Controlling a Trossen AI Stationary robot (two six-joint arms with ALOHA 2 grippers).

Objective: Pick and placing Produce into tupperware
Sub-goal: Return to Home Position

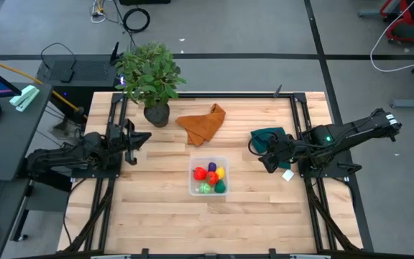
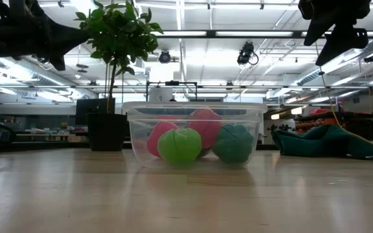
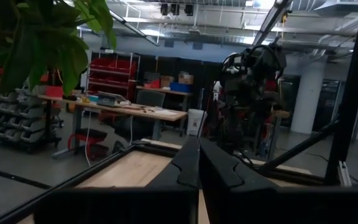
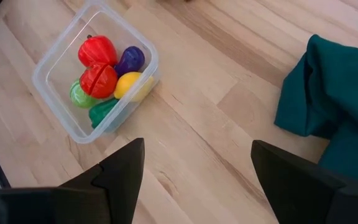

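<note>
Six pieces of produce (image 1: 211, 178) are sitting inside the tupperware (image 1: 197, 162) just below the middle of the overhead frame, so I am judging the sorting finished and nothing on the table (image 1: 157, 216) is waiting for me. I am holding my left gripper (image 1: 144, 139) out at the left of that frame and my right gripper (image 1: 267, 164) at the right, beside the dark green cloth (image 1: 268, 135), both well apart from the box, which I take as clearing the way to park. The orange cloth (image 1: 203, 122) and the potted plant (image 1: 149, 75) are lying above the box, out of my path. From table height the clear wall (image 2: 141, 129) is showing a light green piece (image 2: 179, 145) at the front, with a red one and a darker green one beside it; both arms are hanging only in the upper corners, high off the wood. Through my left wrist camera my fingers (image 3: 185, 165) are pressing together at bottom centre with nothing between them, pointing level into the room, since that hand has nothing to carry. Through my right wrist camera my fingers (image 4: 120, 171) are standing wide apart and empty at the bottom, the filled box at upper left, the cloth at right.
</note>
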